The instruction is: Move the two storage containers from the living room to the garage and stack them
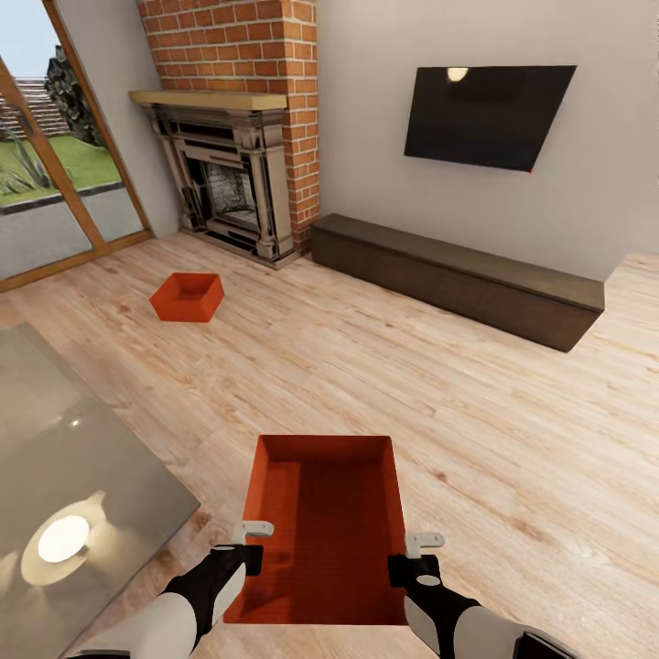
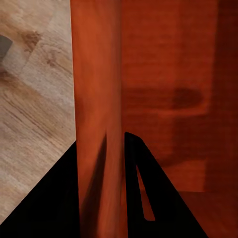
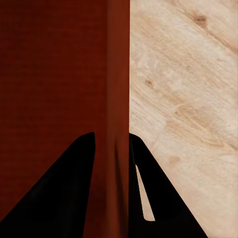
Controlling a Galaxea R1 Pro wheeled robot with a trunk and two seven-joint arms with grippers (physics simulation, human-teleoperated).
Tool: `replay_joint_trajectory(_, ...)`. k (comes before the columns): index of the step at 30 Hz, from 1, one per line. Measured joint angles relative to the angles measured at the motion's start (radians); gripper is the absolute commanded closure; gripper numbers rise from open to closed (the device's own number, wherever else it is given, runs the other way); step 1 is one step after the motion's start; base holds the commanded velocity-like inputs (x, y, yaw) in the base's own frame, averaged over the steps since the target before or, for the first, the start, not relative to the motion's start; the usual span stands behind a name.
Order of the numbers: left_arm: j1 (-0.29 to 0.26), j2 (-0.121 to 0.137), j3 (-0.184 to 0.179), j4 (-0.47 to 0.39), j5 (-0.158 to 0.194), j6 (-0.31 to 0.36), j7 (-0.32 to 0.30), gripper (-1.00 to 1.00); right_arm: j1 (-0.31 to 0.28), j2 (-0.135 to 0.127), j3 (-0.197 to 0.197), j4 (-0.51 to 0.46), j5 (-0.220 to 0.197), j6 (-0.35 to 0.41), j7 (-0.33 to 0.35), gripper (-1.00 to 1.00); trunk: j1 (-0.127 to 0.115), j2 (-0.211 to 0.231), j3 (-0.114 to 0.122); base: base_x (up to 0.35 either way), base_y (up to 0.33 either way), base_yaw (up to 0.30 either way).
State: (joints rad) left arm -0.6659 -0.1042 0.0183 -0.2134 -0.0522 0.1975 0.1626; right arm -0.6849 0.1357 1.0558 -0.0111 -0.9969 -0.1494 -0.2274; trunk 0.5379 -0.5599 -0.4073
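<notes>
An orange-red storage container point(image 1: 325, 522) hangs just in front of me over the living room's wood plank floor, held by both arms. My left gripper point(image 1: 245, 556) is shut on its left wall point(image 2: 99, 124), one finger on each side. On the opposite side, my right gripper point(image 1: 403, 567) is shut on the right wall point(image 3: 116, 124) the same way. The second storage container point(image 1: 188, 297) rests on the planks further off to the left, near the brick fireplace point(image 1: 233, 178).
A glass table point(image 1: 64, 458) stands close at my left. A long dark low cabinet point(image 1: 458, 275) runs along the wall under the TV point(image 1: 485, 114). Wood-framed glass doors point(image 1: 55, 156) are at far left. Light plank floor point(image 1: 366, 366) stretches between.
</notes>
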Motion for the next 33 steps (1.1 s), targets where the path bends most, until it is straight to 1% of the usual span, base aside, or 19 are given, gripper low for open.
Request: replay_joint_trajectory(33,0.000,0.002,-0.003,0.001,0.004,-0.003,-0.002,1.00,0.000,0.001,0.002,-0.002,-0.001,0.000,-0.004,1.00,0.000,0.000,0.052,0.000,0.000,0.000)
